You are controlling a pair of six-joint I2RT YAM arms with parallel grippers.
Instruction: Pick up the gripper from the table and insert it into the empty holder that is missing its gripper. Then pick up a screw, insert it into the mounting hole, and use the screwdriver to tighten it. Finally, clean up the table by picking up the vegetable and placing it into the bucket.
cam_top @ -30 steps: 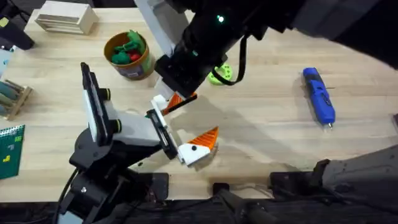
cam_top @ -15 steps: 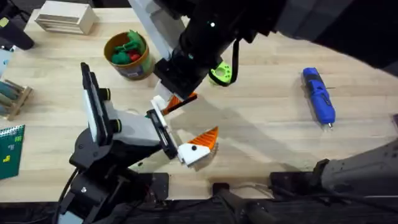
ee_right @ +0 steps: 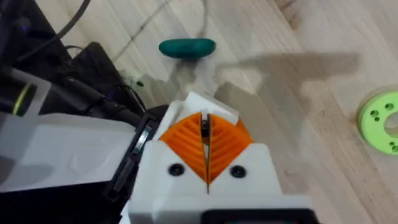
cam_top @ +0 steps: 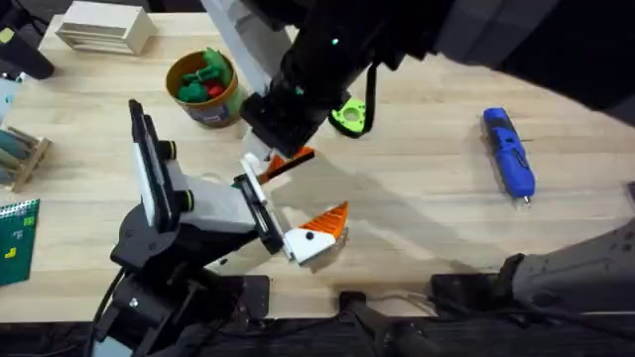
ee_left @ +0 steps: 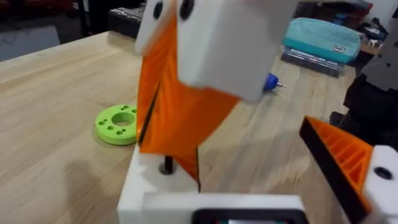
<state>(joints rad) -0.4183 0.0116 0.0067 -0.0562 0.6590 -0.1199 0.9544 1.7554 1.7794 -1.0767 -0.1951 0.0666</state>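
Note:
My left gripper (cam_top: 288, 203) stands open in the middle of the table, fingers spread wide. One finger carries an orange tip (cam_top: 325, 224); the other is the white holder (cam_top: 255, 167). My right gripper (cam_top: 283, 134) reaches across from the right and is shut just above the holder (ee_left: 163, 186). Its orange pads (ee_right: 186, 144) meet right over the white block (ee_right: 208, 104). The dark green vegetable (ee_right: 186, 47) lies on the table by the left arm's base. The blue screwdriver (cam_top: 509, 152) lies at the right. The tan bucket (cam_top: 203, 89) stands at the back left.
A lime-green ring (cam_top: 349, 116) lies just behind the right gripper. Leafy green and red toys fill the bucket. A pale wooden block (cam_top: 104, 28) sits at the back left, a small wooden rack (cam_top: 20, 154) and a green card (cam_top: 18, 238) at the left edge.
The right arm has edged a little to the left and back, uncovering more of the lime-green ring. The left arm and its fingers have stayed still.

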